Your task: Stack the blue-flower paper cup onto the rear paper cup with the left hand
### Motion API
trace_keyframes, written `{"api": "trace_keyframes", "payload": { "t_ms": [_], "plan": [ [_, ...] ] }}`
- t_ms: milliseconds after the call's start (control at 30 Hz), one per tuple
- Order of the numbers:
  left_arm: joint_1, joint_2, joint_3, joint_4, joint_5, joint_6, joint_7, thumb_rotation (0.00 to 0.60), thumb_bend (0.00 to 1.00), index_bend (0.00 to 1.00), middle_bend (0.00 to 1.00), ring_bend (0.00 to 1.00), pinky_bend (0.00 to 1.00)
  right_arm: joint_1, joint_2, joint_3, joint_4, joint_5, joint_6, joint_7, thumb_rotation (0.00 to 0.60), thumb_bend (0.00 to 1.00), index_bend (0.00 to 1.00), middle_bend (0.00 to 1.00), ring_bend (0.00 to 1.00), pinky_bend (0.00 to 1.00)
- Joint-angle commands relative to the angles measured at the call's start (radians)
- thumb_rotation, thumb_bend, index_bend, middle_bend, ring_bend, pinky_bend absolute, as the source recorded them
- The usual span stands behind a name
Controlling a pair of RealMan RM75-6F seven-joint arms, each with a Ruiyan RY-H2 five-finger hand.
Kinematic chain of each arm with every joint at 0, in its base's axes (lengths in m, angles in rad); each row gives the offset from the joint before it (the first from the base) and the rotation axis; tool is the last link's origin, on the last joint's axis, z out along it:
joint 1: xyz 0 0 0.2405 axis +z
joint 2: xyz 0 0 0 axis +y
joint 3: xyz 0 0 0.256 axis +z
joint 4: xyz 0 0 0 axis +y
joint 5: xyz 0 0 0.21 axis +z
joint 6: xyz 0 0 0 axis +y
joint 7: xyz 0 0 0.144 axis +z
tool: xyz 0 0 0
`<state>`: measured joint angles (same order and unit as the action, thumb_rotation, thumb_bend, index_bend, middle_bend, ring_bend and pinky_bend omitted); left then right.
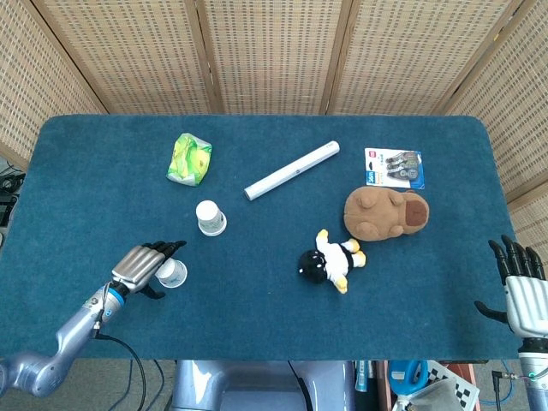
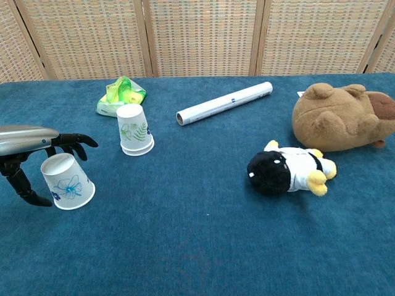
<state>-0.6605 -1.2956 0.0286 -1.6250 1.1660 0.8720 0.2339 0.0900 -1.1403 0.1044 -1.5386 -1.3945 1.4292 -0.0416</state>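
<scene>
Approach to grasp, lift not yet begun. I have the left hand (image 2: 37, 148) at the blue-flower paper cup (image 2: 66, 181), fingers reaching around behind its far side and thumb low on its near-left side; the chest view shows them spread around the cup, and I cannot tell whether any pad touches the wall. The cup stands upside down on the blue table (image 1: 274, 163), closed base up, wide rim down, long axis near vertical with a slight lean. The rear paper cup (image 2: 134, 129) stands behind and to the right of it, also inverted, well apart. My next move, as I judge it: close on the wall, lift clear, carry back and right, lower mouth-down over the rear cup. The right hand (image 1: 520, 282) hangs spread, far right of the cup, holding nothing.
</scene>
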Motion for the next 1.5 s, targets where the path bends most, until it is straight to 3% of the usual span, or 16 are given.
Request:
{"api": "trace_keyframes", "payload": {
  "t_ms": [33, 233, 367, 567, 667, 900, 1233, 1500],
  "plan": [
    [0.005, -0.019, -0.016, 0.007, -0.023, 0.019, 0.026, 0.600, 0.18, 0.19, 0.34, 0.31, 0.35, 0.000, 0.000, 0.000, 0.000, 0.001, -0.001, -0.001, 0.600, 0.00, 0.00, 0.00, 0.00, 0.00],
    [0.020, -0.040, -0.025, 0.011, -0.014, 0.066, 0.057, 0.600, 0.26, 0.34, 0.46, 0.41, 0.43, 0.001, 0.000, 0.000, 0.000, 0.004, -0.003, -0.002, 0.600, 0.00, 0.00, 0.00, 0.00, 0.00],
    [0.025, -0.047, -0.031, 0.010, -0.020, 0.077, 0.066, 0.600, 0.40, 0.43, 0.48, 0.43, 0.45, 0.001, 0.001, 0.000, 0.000, 0.004, -0.004, 0.000, 0.600, 0.00, 0.00, 0.00, 0.00, 0.00],
    [0.029, -0.009, -0.062, -0.036, -0.022, 0.073, 0.004, 0.600, 0.41, 0.43, 0.49, 0.43, 0.45, 0.000, 0.002, 0.001, -0.001, 0.007, -0.004, 0.000, 0.600, 0.00, 0.00, 0.00, 0.00, 0.00],
    [0.024, 0.065, -0.127, -0.112, 0.005, 0.132, -0.023, 0.600, 0.41, 0.43, 0.49, 0.43, 0.45, 0.001, 0.002, 0.000, -0.003, 0.006, -0.006, -0.002, 0.600, 0.00, 0.00, 0.00, 0.00, 0.00],
    [-0.032, 0.113, -0.222, -0.153, -0.045, 0.137, 0.022, 0.600, 0.41, 0.43, 0.46, 0.42, 0.44, 0.002, 0.001, -0.003, -0.006, 0.005, -0.009, -0.007, 0.600, 0.00, 0.00, 0.00, 0.00, 0.00],
    [-0.191, 0.046, -0.279, -0.038, -0.260, -0.008, 0.144, 0.600, 0.41, 0.43, 0.42, 0.39, 0.42, 0.004, 0.000, 0.000, -0.001, 0.016, -0.018, -0.005, 0.600, 0.00, 0.00, 0.00, 0.00, 0.00],
    [-0.233, -0.025, -0.281, 0.042, -0.290, -0.022, 0.126, 0.600, 0.41, 0.43, 0.33, 0.31, 0.38, 0.006, 0.002, 0.003, 0.003, 0.023, -0.024, 0.000, 0.600, 0.00, 0.00, 0.00, 0.00, 0.00]
  ]
}}
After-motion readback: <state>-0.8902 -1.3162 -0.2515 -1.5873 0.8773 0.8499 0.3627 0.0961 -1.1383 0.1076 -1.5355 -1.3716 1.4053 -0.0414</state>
